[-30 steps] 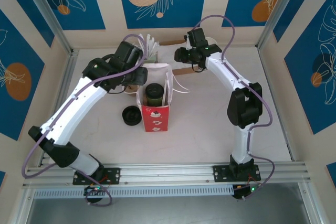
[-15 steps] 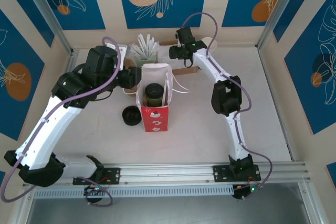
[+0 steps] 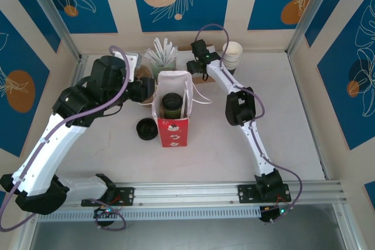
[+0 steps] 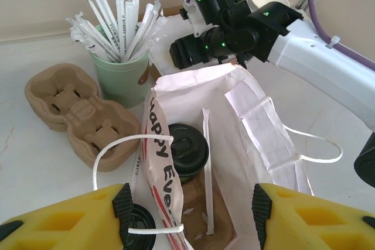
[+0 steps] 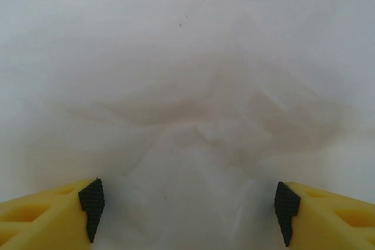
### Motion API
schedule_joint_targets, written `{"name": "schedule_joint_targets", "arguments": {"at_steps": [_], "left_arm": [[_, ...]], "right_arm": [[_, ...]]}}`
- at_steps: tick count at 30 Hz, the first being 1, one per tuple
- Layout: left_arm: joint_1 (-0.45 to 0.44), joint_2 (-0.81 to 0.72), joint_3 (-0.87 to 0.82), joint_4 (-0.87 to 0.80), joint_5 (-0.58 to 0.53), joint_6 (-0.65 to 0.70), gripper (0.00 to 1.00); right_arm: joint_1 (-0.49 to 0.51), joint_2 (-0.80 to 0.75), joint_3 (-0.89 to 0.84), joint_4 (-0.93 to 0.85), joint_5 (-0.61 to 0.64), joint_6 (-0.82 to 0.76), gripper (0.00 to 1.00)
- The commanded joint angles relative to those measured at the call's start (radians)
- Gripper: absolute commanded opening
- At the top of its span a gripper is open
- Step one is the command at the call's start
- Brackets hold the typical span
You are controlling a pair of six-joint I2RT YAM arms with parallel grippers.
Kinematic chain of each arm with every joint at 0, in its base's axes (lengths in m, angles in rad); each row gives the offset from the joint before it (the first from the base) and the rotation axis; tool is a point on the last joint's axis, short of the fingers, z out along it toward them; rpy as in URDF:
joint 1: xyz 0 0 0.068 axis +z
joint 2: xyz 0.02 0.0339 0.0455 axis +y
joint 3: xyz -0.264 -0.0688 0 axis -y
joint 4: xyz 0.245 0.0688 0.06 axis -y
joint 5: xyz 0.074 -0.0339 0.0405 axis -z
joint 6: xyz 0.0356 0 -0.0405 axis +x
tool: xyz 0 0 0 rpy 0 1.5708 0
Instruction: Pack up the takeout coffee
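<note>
— Where the table nears the bases, what sits there?
— A loose black lid (image 3: 146, 128), beside the red bag (image 3: 173, 130); the takeout coffee (image 3: 171, 105) stands inside.
— The grippers?
— The left gripper (image 4: 193, 206) is part open at the bag's mouth, empty; the right gripper (image 5: 187, 203) is open wide, empty, close against white paper. Behind: cup carrier (image 4: 76, 115), straws (image 4: 117, 19), white cups (image 3: 232, 55).

White table (image 3: 281, 121): red bag (image 3: 173, 131), loose lid (image 3: 146, 128)

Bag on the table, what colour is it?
The bag is red outside, white inside; top view.
</note>
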Motion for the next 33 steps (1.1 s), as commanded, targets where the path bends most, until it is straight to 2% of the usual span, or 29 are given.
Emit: {"name": "schedule_joint_targets", "arguments": {"at_steps": [1, 9, 18, 23, 28, 33], "left_arm": [[0.010, -0.029, -0.025, -0.004, -0.021, 0.006, 0.56], [0.010, -0.072, -0.068, 0.006, -0.045, -0.009, 0.55], [0.010, -0.069, -0.064, 0.007, -0.050, -0.009, 0.54], [0.010, -0.061, -0.070, 0.006, -0.046, -0.011, 0.54], [0.009, -0.062, -0.071, 0.006, -0.050, -0.010, 0.54], [0.010, -0.062, -0.068, -0.006, -0.071, -0.007, 0.55]], "right_arm": [[-0.008, 0.034, 0.069, 0.019, 0.047, -0.032, 0.80], [-0.014, 0.049, 0.069, 0.028, 0.010, -0.044, 0.76], [-0.010, 0.023, 0.068, 0.025, -0.031, -0.049, 0.54], [-0.005, -0.016, 0.059, 0.039, -0.051, -0.030, 0.37], [0.004, -0.041, 0.057, 0.051, -0.054, -0.023, 0.29], [0.014, -0.083, 0.063, 0.064, -0.069, -0.019, 0.25]]}}
